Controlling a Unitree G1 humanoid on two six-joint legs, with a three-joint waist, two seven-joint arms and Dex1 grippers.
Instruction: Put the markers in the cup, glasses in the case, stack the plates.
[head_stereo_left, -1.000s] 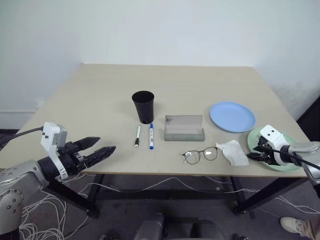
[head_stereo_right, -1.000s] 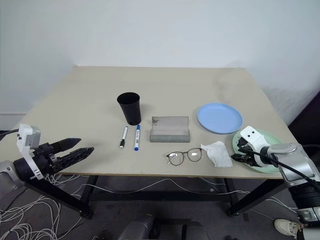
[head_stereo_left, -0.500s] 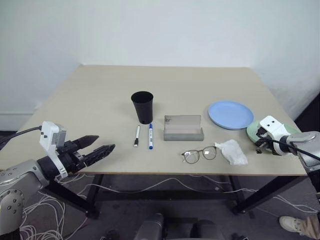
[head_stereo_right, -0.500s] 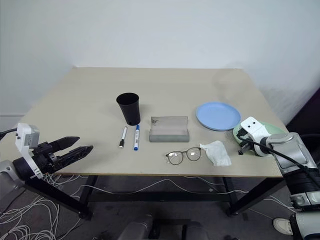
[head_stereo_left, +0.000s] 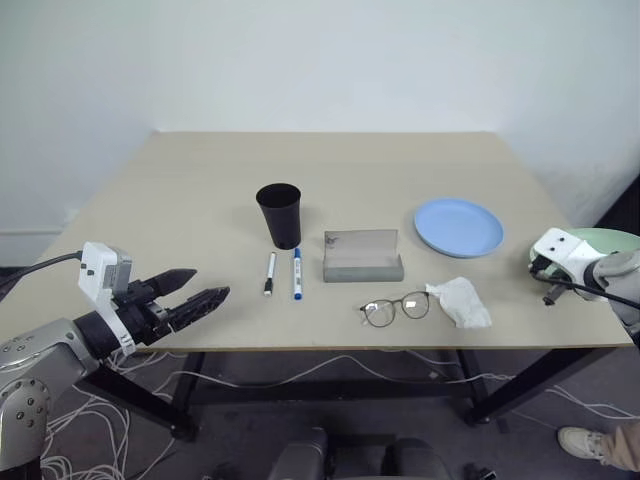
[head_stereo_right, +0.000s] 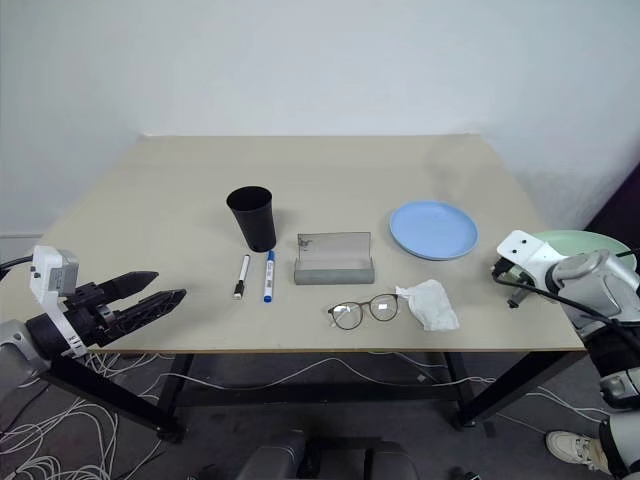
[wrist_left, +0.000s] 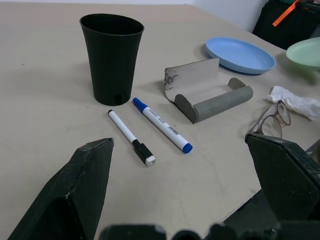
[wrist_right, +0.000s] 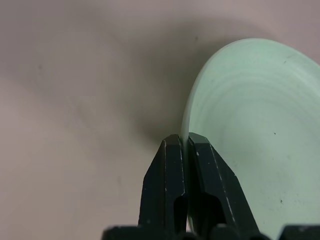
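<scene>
A: Where's everything on the table?
B: Blue plate, case, cup there.
A: Green plate?
B: Lifted at the right edge, rim pinched in the right gripper. Left gripper gapes wide, empty.

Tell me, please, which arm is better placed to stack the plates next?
The right: its end effector already grips the green plate's rim, close to the blue plate; the left end effector hangs open, far across the table.

Cup behind markers, case to their right, glasses before it.
</scene>
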